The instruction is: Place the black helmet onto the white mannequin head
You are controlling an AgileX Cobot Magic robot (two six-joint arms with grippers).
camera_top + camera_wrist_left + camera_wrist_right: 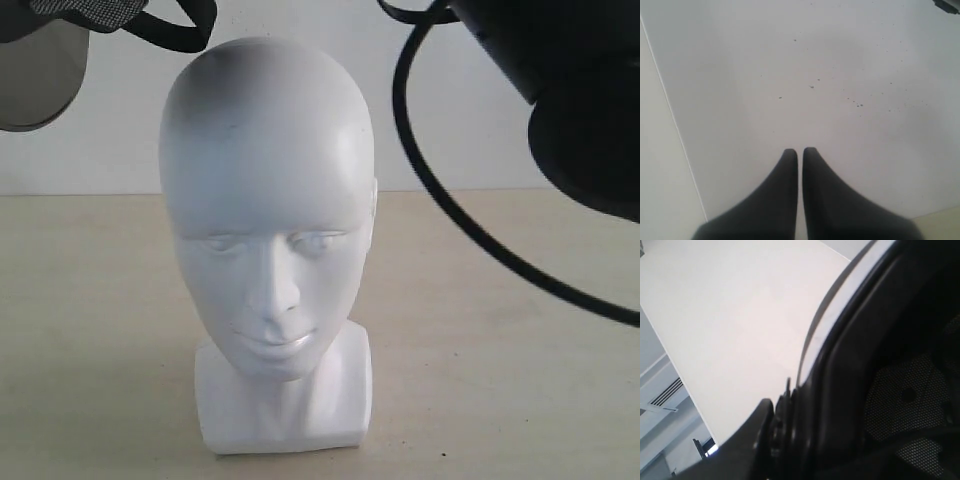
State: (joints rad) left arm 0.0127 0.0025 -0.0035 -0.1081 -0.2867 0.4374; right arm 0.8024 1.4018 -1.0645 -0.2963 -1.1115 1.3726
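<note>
We centre the helmet (pixel 40 70) above the head (pixel 268 230) before lowering; right jaws clamp its rim, left jaws closed, empty.

Open table (pixel 90 350) either side of the white mannequin head (pixel 268 200); black helmet (pixel 35 80) and cable (pixel 400 100) overhead.

A pale beige tabletop (pixel 520 400) is seen running from the near edge to a plain white wall (pixel 470 120) at the far side. A white panel (pixel 740 75) dotted with small dark specks (pixel 857 105) is shown in the left wrist view, and a slatted ceiling vent (pixel 665 392) in the right wrist view.
</note>
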